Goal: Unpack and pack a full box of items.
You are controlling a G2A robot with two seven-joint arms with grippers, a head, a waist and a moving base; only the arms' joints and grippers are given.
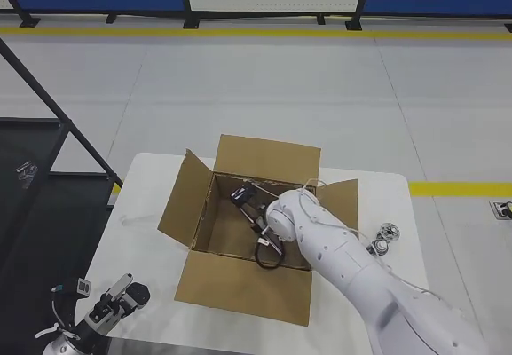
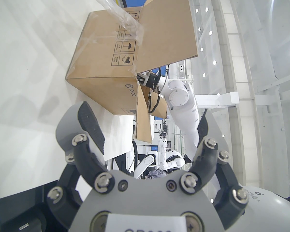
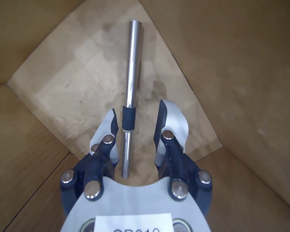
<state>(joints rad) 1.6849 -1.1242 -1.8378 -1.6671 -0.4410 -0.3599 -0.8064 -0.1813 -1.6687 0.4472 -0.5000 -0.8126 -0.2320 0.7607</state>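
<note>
I am working at a cardboard box (image 1: 238, 293) that is sitting open, flaps spread, in the middle of the top view on a white table (image 1: 145, 209). My right gripper (image 3: 137, 114) is sitting down inside the box, around its middle in the top view, and its jaws are standing apart, gripping nothing. Between them a metal rod (image 3: 133, 68) with a black band is lying on the box floor. The band is sitting level with my fingertips, with a gap showing on each side. My left gripper (image 2: 145, 119) is hovering at the lower left of the top view, near the table's front edge and well apart from the box, its jaws also standing wide apart and holding nothing. A small metal part (image 1: 387, 234) is resting on the table just right of the box's right flap. Loose clear tape (image 2: 125, 22) is hanging off the box's outer wall.
</note>
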